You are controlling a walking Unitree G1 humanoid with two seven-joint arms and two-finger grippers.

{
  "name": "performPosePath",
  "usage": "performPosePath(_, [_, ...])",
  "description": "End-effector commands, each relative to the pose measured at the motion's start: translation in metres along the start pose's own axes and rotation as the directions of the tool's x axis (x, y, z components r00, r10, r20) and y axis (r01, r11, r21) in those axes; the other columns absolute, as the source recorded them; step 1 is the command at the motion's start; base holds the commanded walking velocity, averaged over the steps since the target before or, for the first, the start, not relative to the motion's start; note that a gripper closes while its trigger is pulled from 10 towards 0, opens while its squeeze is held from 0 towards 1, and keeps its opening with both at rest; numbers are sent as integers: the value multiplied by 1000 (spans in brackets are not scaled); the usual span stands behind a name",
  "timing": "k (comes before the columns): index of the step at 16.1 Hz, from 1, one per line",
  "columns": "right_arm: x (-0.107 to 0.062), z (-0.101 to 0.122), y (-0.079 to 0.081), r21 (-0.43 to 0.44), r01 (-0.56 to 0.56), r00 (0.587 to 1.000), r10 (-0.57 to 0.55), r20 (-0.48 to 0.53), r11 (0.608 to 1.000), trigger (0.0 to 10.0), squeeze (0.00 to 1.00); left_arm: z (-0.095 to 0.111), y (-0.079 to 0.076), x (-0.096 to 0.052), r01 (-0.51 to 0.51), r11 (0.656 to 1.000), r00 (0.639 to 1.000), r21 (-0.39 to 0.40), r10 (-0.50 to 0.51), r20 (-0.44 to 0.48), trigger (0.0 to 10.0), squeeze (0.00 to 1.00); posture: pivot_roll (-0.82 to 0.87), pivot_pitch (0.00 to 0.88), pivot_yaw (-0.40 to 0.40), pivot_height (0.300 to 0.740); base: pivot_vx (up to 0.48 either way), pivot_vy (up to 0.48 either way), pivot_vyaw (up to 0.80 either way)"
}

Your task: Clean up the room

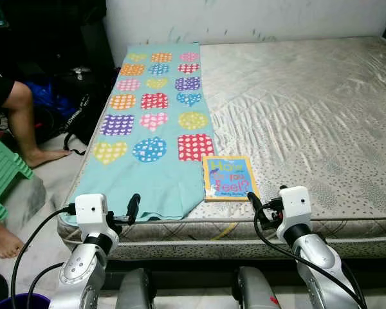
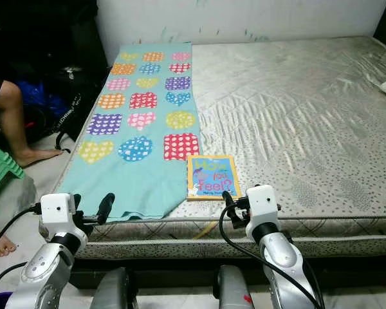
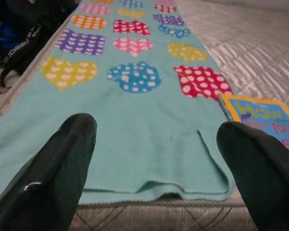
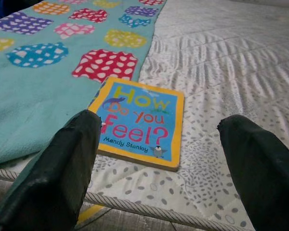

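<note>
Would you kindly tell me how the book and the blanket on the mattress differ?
The blanket is long, soft teal cloth patterned with dotted hearts and circles; the book is small, rigid, yellow-edged and titled. The blanket runs along the mattress's left side; the book sits near its front edge. Both lie flat.

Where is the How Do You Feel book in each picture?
Left eye view: yellow-edged blue board book near the mattress's front edge.
Right eye view: same spot.
Left wrist view: at the frame's edge.
Right wrist view: between the fingers.
Landmark: teal heart-patterned blanket beside it.
</note>
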State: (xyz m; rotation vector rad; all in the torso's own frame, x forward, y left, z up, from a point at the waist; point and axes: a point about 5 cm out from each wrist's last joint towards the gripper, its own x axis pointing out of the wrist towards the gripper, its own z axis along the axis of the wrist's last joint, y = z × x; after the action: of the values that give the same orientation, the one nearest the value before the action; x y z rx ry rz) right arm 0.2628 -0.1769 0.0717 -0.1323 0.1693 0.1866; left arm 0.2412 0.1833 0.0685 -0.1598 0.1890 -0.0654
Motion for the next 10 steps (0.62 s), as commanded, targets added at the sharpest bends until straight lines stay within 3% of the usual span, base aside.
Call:
performPosePath(1, [1, 2, 2, 4, -12, 1000, 11, 7, 1000, 10000, 0, -1, 4, 0, -9, 1000, 1000, 8, 9, -14, 10000, 0, -74, 15, 68, 535, 0, 0, 0])
performPosePath(4, [1, 2, 3, 8, -15, 1000, 14, 9, 1000, 10000, 0, -1, 4, 0, -12, 1000, 1000, 9, 12, -14, 10000, 0, -74, 15, 68, 508, 0, 0, 0])
performPosePath(10, [2, 2, 3, 6, -18, 1000, 18, 8, 1000, 10000, 0, 1, 2, -1, 5, 1000, 1000, 0, -5, 11, 10000, 0, -76, 15, 69, 508, 0, 0, 0])
